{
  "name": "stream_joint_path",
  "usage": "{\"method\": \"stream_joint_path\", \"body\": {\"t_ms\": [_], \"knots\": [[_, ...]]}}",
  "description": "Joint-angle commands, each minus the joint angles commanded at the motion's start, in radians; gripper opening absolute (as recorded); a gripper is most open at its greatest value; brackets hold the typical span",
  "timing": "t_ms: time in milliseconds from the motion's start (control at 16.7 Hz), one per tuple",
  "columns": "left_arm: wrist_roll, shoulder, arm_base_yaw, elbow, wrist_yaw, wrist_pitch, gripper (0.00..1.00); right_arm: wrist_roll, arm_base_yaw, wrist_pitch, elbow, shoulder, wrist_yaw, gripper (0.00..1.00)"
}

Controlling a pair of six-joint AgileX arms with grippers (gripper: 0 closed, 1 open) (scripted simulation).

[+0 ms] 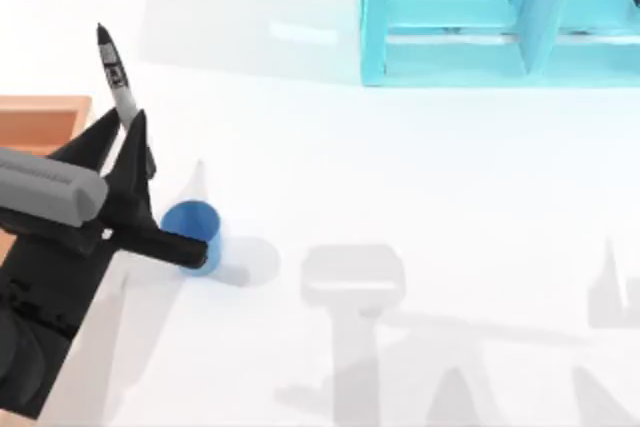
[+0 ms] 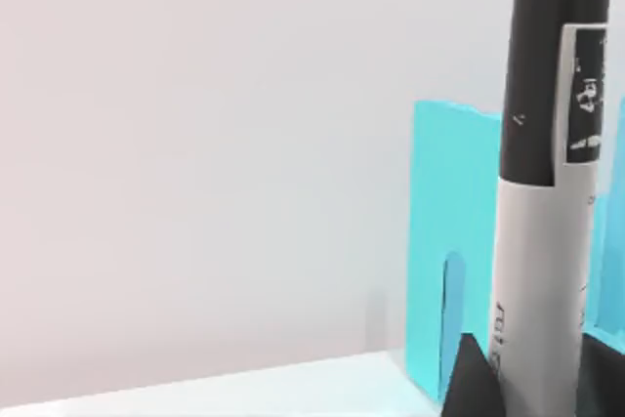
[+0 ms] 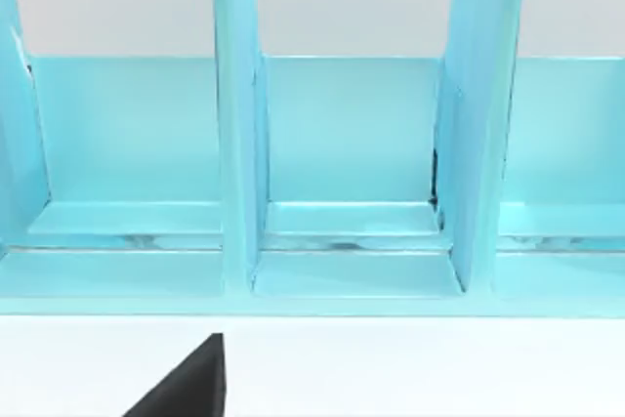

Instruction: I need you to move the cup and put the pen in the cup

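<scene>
At the left edge of the top view an orange tray lies on the white surface, partly covered by the left arm; no contents can be made out in its visible part. The left claw is clenched on the pen, gripping the lower barrel so that the capped black end projects beyond the fingers toward the far side of the surface. In the left wrist view the pen stands straight out between the two dark fingertips, white-grey barrel nearest them and black cap farther off. Just right of the claw in the top view, the cup stands upright on the surface, mouth up, with part of the arm overlapping its near rim; its interior appears empty. The step in hand is judged to be pen transport: the pen is lifted and held but not yet over the cup mouth. The next move calls for bringing the pen over the cup opening, turning it toward vertical, lowering one end inside the rim, then releasing. The cup is shorter than the pen, so tipping is a risk. At the far right, the turquoise shelf unit stands well apart; its compartments are empty in the right wrist view, where one dark fingertip of the right claw shows; whether that claw is released cannot be told.
</scene>
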Motion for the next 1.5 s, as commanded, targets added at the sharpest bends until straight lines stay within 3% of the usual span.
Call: {"method": "stream_joint_path", "body": {"t_ms": [360,720,1500], "knots": [[-0.006,0.278,0.034,0.051,0.035,0.190,0.00,0.000,0.000,0.000,0.000,0.000,0.000,1.00],[-0.008,0.319,0.050,0.069,0.051,0.230,0.00,0.000,0.000,0.000,0.000,0.000,0.000,1.00],[-0.008,0.319,0.050,0.069,0.051,0.230,0.98,0.000,0.000,0.000,0.000,0.000,0.000,1.00]]}}
